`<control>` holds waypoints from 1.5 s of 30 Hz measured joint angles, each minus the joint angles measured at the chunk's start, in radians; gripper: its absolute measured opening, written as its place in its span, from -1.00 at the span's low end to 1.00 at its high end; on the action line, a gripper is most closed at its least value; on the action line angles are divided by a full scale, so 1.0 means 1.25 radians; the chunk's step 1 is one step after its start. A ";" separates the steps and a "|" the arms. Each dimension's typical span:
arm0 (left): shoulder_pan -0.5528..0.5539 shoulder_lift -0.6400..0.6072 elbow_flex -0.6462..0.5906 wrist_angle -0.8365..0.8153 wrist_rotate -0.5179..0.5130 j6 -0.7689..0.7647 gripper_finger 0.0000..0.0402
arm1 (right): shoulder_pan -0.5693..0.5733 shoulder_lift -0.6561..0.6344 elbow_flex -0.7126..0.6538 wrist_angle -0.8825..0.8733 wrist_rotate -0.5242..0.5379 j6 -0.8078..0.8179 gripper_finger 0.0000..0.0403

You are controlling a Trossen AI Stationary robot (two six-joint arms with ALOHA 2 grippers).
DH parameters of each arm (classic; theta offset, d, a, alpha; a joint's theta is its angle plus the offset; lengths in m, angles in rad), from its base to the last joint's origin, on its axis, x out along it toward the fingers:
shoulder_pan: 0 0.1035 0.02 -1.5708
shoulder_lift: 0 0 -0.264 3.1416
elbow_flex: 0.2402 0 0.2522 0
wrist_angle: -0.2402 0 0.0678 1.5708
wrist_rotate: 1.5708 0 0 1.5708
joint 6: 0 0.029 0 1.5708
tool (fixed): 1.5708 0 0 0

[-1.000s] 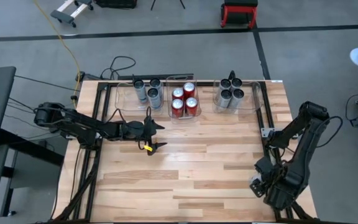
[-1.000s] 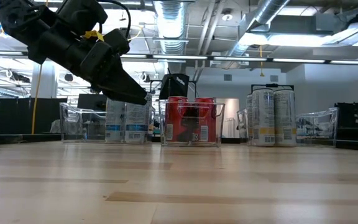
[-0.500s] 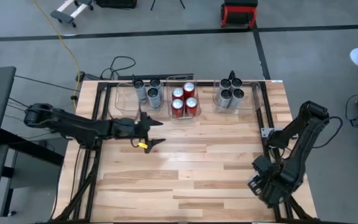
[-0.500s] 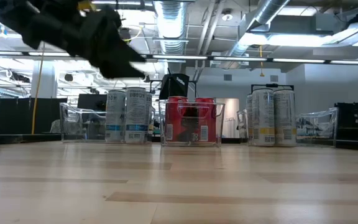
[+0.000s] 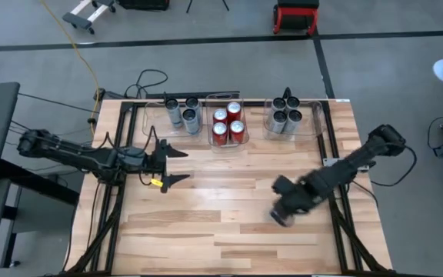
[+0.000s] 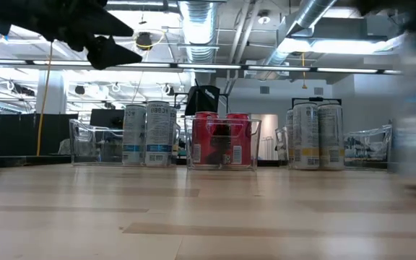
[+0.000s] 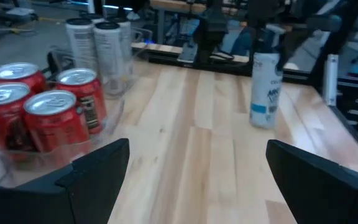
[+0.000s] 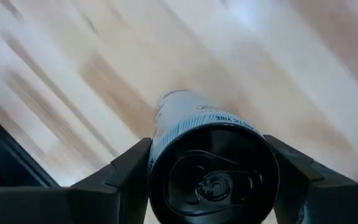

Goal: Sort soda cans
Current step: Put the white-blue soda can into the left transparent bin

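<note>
My right gripper [image 5: 281, 211] hangs over the table's right middle, shut on a silver soda can [image 8: 213, 168]; the left wrist view shows the same can [image 7: 265, 87] upright. My left gripper [image 5: 183, 165] is open and holds nothing, above the table's left part. At the far edge stand three clear bins. The left bin [image 5: 154, 121] holds silver cans [image 5: 184, 115], the middle bin red cans [image 5: 228, 123], the right bin dark-topped cans [image 5: 284, 117]. My right gripper pinches the can's upper wall [image 8: 166, 134] just under the top rim between its two fingers [image 8: 126, 171], one on each side. The fingers come from above, pointing steeply down. The can hangs upright below them and looks clear of the table.
Bare wooden tabletop [image 5: 229, 200] spreads between the two grippers and toward the near edge. A black frame [image 5: 331, 131] runs along the table's sides. The bins line only the far edge.
My right gripper has swung from the table's near right corner toward the table's middle, carrying the silver can. My left gripper has drawn back toward the left edge and risen, staying open.
</note>
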 joint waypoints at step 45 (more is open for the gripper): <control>-0.120 0.063 0.000 -0.065 -0.055 -0.086 0.87 | -0.316 0.650 0.895 -0.131 -0.036 -0.992 0.58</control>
